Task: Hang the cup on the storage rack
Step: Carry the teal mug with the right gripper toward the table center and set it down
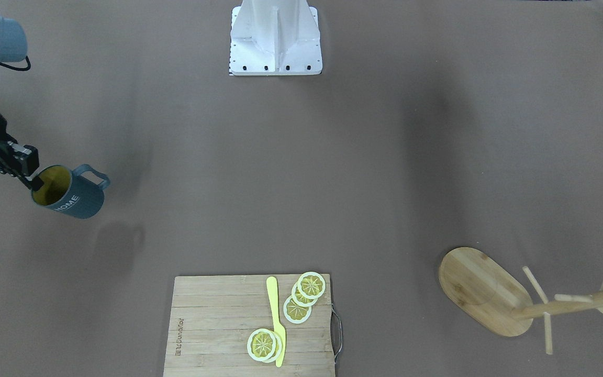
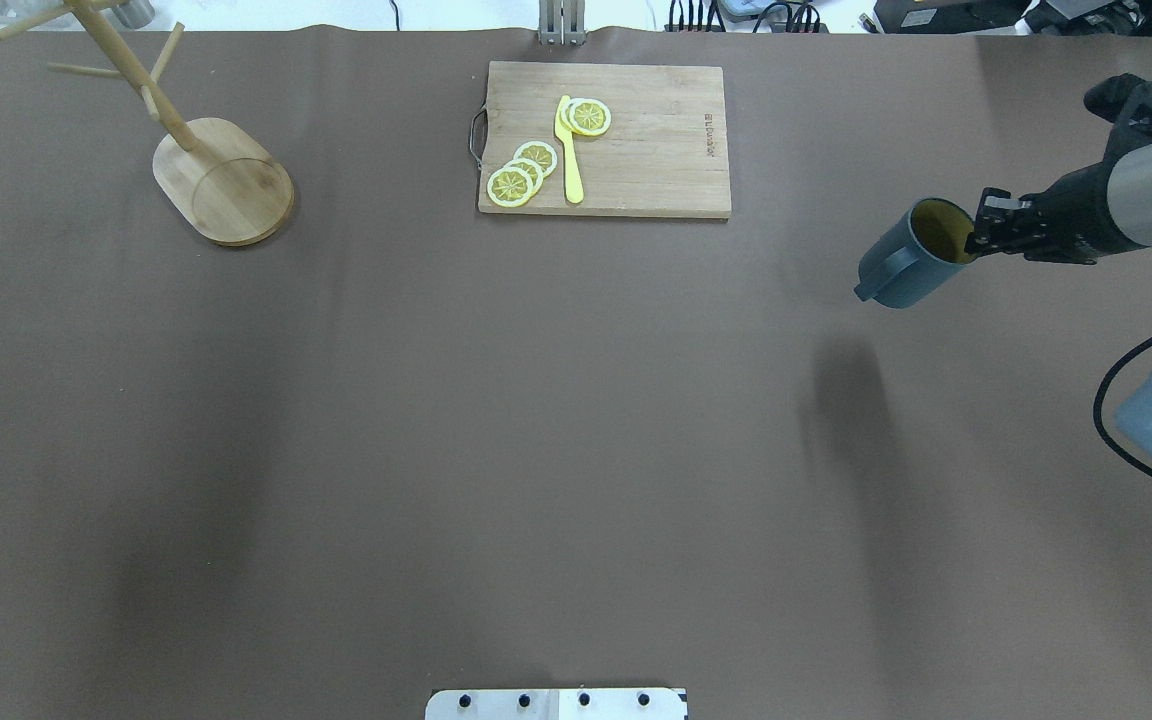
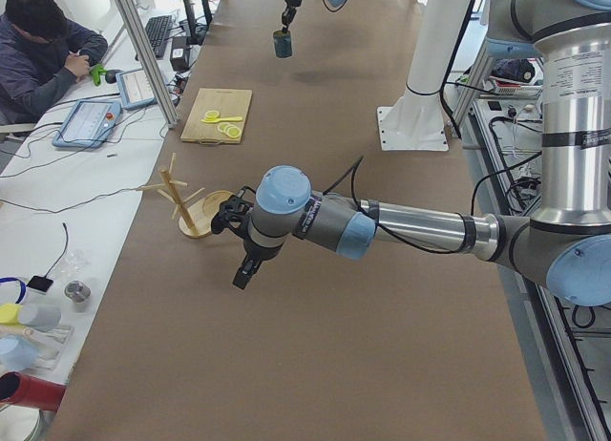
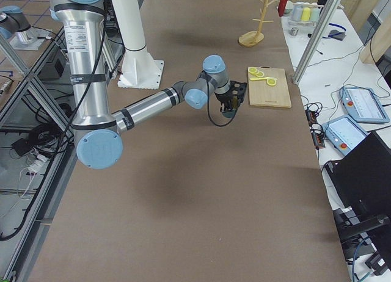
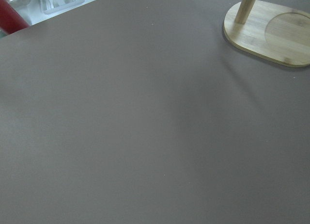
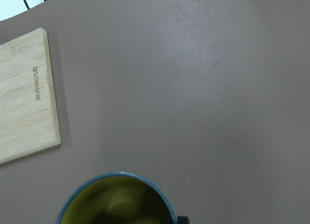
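The cup (image 1: pixel 71 196), dark blue-grey with a yellow inside and white "HOME" lettering, hangs tilted above the table at the robot's right, with its shadow on the table beneath it. My right gripper (image 1: pixel 32 180) is shut on the cup's rim (image 2: pixel 946 235), one finger inside. The handle (image 2: pixel 871 280) points away from the gripper. The storage rack (image 2: pixel 226 180), a bamboo mug tree with an oval base, stands at the far left corner. My left gripper (image 3: pixel 243 274) hovers near the storage rack's base (image 5: pixel 271 32); I cannot tell whether it is open or shut.
A bamboo cutting board (image 2: pixel 656 150) with lemon slices (image 2: pixel 521 172) and a yellow knife (image 2: pixel 568 150) lies at the far middle. The robot's white base (image 1: pixel 275 39) stands at the near edge. A person (image 3: pixel 43 50) sits beyond the table's far edge.
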`<state>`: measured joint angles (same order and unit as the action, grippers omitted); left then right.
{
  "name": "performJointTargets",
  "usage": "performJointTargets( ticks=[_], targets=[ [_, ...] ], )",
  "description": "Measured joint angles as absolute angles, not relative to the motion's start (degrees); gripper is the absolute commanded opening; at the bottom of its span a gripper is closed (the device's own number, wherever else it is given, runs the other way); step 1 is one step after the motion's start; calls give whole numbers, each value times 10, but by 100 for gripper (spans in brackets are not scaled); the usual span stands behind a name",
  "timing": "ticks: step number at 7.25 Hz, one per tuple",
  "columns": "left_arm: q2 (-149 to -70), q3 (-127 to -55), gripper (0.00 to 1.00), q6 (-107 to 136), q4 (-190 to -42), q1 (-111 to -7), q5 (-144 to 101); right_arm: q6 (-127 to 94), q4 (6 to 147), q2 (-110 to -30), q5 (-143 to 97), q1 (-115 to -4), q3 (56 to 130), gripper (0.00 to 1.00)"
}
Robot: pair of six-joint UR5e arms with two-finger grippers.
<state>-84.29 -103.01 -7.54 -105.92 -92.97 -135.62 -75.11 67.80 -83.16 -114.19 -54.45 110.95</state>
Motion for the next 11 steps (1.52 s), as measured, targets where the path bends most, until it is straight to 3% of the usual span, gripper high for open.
performJointTargets(
  ticks=[7,11],
  targets=[
    [-844,-1030,99,-72,-1059,-929,-1356,-1094,997,-578,-910,-329,1114,0],
    [-843,-1025,99,-73,-1060,-929,-1356,-1321,1107,-414,-858,-260,986,0]
  ],
)
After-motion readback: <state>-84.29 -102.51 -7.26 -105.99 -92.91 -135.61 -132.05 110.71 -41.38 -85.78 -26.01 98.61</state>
